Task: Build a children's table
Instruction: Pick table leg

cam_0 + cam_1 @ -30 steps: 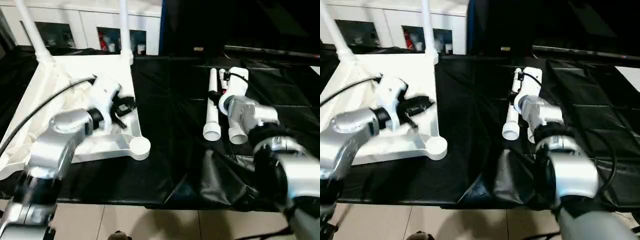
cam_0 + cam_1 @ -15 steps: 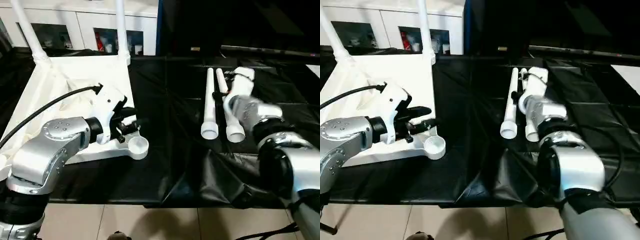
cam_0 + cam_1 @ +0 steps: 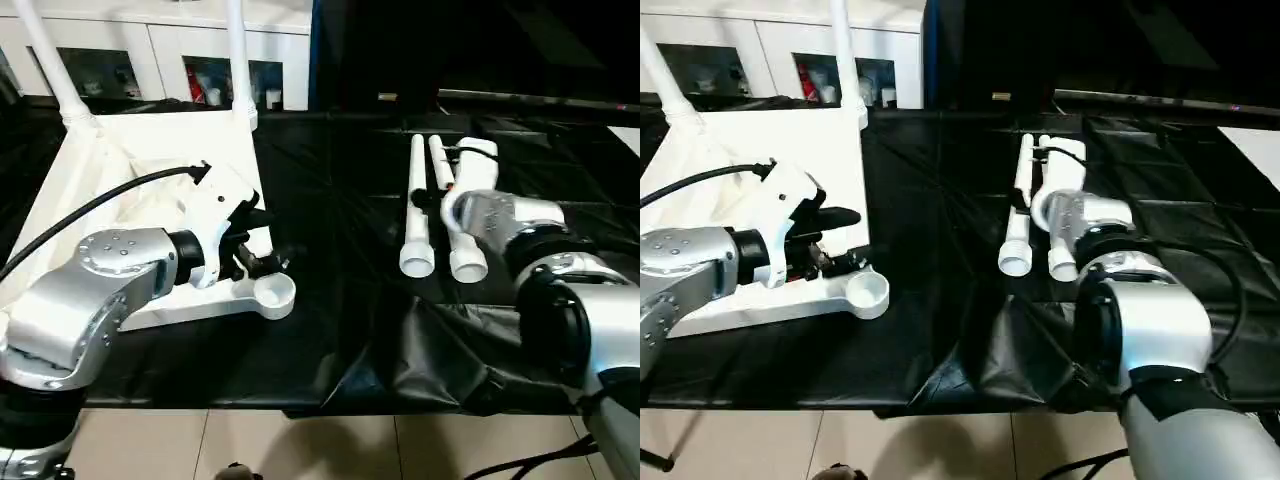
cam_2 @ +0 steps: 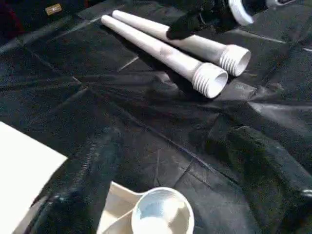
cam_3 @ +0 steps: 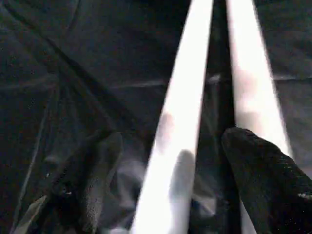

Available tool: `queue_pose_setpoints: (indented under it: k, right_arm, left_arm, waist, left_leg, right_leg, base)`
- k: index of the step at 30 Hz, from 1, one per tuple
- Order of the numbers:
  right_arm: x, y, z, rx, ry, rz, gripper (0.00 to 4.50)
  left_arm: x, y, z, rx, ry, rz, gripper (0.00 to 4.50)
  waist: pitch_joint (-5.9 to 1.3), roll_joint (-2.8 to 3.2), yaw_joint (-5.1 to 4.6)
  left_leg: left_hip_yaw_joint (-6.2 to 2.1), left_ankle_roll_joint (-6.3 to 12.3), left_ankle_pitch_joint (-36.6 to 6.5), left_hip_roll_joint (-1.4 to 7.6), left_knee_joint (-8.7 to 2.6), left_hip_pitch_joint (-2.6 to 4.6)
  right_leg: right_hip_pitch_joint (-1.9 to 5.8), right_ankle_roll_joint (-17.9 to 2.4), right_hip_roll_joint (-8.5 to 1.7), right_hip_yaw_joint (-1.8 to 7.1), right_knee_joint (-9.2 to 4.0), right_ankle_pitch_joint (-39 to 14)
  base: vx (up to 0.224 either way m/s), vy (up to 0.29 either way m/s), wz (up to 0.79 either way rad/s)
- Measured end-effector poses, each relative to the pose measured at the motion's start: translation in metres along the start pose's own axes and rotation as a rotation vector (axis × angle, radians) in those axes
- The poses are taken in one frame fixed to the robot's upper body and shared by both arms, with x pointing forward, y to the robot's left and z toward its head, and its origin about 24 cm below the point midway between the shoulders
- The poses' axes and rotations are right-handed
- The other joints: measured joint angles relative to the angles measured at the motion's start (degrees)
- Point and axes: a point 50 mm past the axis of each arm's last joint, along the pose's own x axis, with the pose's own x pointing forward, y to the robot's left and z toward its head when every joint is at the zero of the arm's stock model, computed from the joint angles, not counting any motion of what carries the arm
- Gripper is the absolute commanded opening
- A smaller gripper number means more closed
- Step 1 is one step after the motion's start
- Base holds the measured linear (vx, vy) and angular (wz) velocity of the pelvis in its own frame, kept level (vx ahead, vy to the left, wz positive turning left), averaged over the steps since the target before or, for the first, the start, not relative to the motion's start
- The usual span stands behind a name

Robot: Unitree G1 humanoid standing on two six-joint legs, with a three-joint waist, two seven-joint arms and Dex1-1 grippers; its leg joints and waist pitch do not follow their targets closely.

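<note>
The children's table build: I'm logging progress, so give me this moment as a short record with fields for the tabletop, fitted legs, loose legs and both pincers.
tabletop: white tabletop lies underside up on the black cloth
fitted legs: two stand upright in the far corners, and
empty socket: near corner socket
loose legs: two lie side by side on the cloth, and
left pincer: open, above the empty socket
right pincer: open, astride one loose leg

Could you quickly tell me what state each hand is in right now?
Left hand: open, holding nothing.
Right hand: open, straddling a table leg.
</note>
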Motion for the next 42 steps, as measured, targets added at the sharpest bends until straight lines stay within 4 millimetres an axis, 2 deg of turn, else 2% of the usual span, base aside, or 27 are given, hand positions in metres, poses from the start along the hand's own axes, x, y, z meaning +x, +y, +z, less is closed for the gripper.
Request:
queue_pose_setpoints:
  k: [3,6,20,21,26,28,29,33,42]
  right_arm:
    - [0.003,0.010,-0.013,-0.036,0.081,0.031,3.78]
    - [0.004,0.009,-0.025,-0.060,0.142,0.007,3.78]
    - [0.005,0.000,-0.043,-0.059,0.219,-0.054,3.78]
    - [0.005,0.000,-0.043,-0.057,0.222,-0.052,3.60]
    - [0.005,0.000,-0.044,-0.053,0.240,-0.033,3.17]
    - [0.005,0.001,-0.045,-0.053,0.244,-0.027,3.17]
    - [0.004,0.000,-0.045,-0.054,0.247,-0.018,2.97]
    - [0.004,-0.001,-0.045,-0.053,0.254,-0.011,2.67]
    - [0.005,-0.007,-0.051,-0.007,0.247,-0.025,2.63]
  left_arm:
    - [-0.003,-0.005,-0.004,-0.007,0.029,-0.029,3.83]
    - [-0.004,-0.010,-0.006,-0.016,0.045,-0.061,3.83]
    - [-0.009,-0.017,-0.005,-0.020,0.074,-0.124,3.83]
    - [-0.009,-0.017,-0.005,-0.021,0.077,-0.128,3.92]
    - [-0.010,-0.018,-0.005,-0.023,0.079,-0.138,3.93]
    - [-0.010,-0.019,-0.004,-0.021,0.079,-0.141,3.93]
    - [-0.011,-0.019,-0.004,-0.022,0.081,-0.144,3.93]
    - [-0.012,-0.020,-0.005,-0.026,0.083,-0.154,3.93]
    - [-0.012,-0.022,-0.010,-0.057,0.100,-0.175,3.93]
  waist:
    - [-0.02,-0.08,0.05]
    - [0.00,-0.11,0.30]
    - [-0.06,-0.21,0.17]
    - [-0.06,-0.21,0.19]
    - [-0.08,-0.28,0.22]
    - [-0.08,-0.31,0.21]
    - [-0.08,-0.36,0.21]
    - [-0.12,-0.49,0.23]
    - [-0.38,-0.98,0.38]
  left_leg:
    - [0.01,0.00,0.00,0.00,0.00,-0.02]
    - [0.02,0.01,-0.01,0.00,0.06,-0.09]
    - [0.01,0.01,-0.01,-0.01,0.16,-0.10]
    - [0.01,0.01,-0.01,-0.01,0.16,-0.10]
    - [0.01,0.01,-0.01,-0.01,0.19,-0.11]
    - [0.01,0.01,-0.01,-0.01,0.19,-0.11]
    - [0.01,0.01,-0.01,-0.01,0.19,-0.11]
    - [0.01,0.01,-0.01,0.00,0.19,-0.11]
    - [0.00,0.01,-0.01,-0.01,0.23,-0.05]
  right_leg:
    - [0.00,0.00,0.00,-0.01,0.00,0.00]
    - [0.00,0.00,-0.01,-0.04,0.00,0.00]
    - [0.01,0.04,-0.02,-0.03,0.05,0.03]
    - [0.01,0.04,-0.02,-0.03,0.05,0.03]
    - [0.01,0.05,-0.03,-0.03,0.06,0.04]
    - [0.01,0.05,-0.03,-0.03,0.06,0.04]
    - [0.01,0.05,-0.02,-0.03,0.06,0.04]
    - [0.02,0.05,-0.03,-0.03,0.06,0.04]
    - [0.10,0.07,-0.03,-0.04,0.06,0.05]
  base:
    - [0.000,0.000,0.00]
    - [0.000,0.000,0.00]
    - [0.000,0.000,0.00]
    - [0.000,0.000,0.00]
    - [0.000,0.000,0.00]
    - [0.000,0.000,0.00]
    - [0.000,0.000,0.00]
    - [0.000,0.000,0.00]
    - [0.000,0.000,0.00]
